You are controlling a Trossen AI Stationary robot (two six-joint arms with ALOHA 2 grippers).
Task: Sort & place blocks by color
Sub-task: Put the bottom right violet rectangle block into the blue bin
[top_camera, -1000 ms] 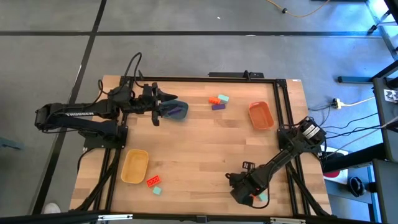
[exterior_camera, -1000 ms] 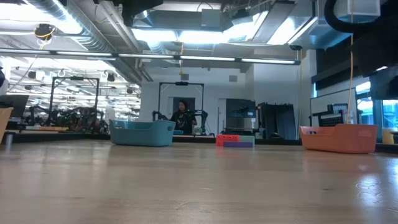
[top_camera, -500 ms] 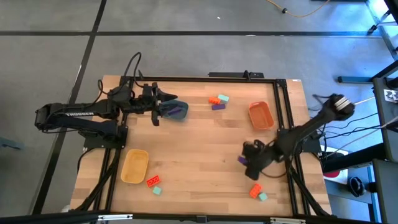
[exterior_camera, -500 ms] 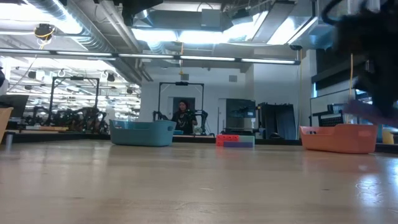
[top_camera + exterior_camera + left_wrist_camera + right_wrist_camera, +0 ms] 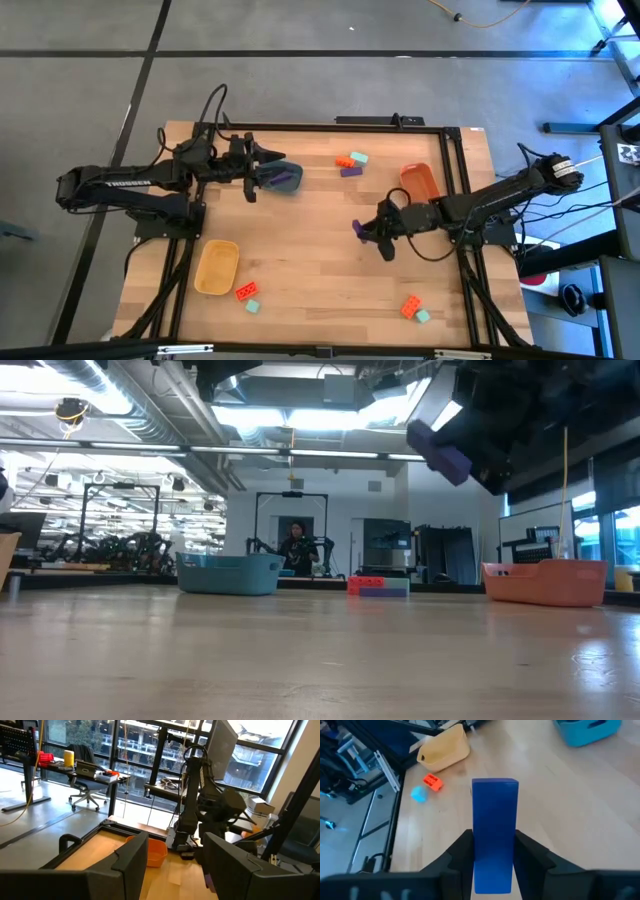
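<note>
Purple block (image 5: 359, 229) is clamped between the fingers of the right gripper (image 5: 366, 230), held above the middle of the wooden table (image 5: 320, 265). Left gripper (image 5: 272, 172) waits over the blue tub (image 5: 284, 178) with fingers spread and empty. Other blocks lie in groups: three near the orange tub (image 5: 421, 183), two beside the yellow tub (image 5: 216, 268), two near the front right edge.
</note>
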